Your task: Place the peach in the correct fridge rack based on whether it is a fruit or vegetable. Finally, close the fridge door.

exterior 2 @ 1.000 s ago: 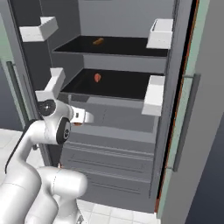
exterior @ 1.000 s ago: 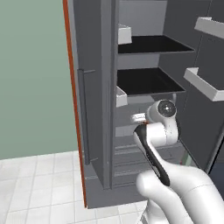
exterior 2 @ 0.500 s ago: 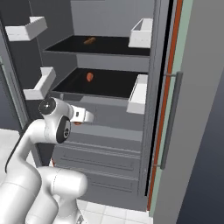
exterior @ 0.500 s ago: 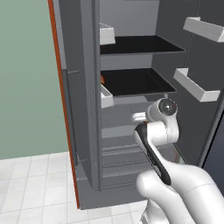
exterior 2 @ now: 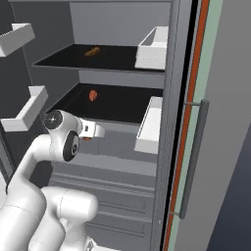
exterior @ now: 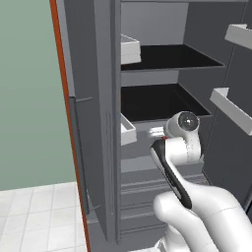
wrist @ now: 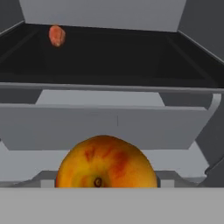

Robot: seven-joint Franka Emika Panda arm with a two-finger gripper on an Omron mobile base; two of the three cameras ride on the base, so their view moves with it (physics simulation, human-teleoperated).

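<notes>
Because the peach [wrist: 106, 162] must go onto the rack [wrist: 109, 88], the jaws hold it level, just below its front strip.

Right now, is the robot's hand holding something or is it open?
Gripper: closed on the peach, held in front of the lower fridge rack.

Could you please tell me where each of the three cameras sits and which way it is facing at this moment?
Left base view: behind the arm's left, facing the open fridge; the arm rises at lower right.
Right base view: behind its right, facing the fridge rack; the arm is at lower left, the gripper ahead.
Hand view: on the hand, facing that rack over the peach.
Right base and hand views share the rack's small orange item.
</notes>
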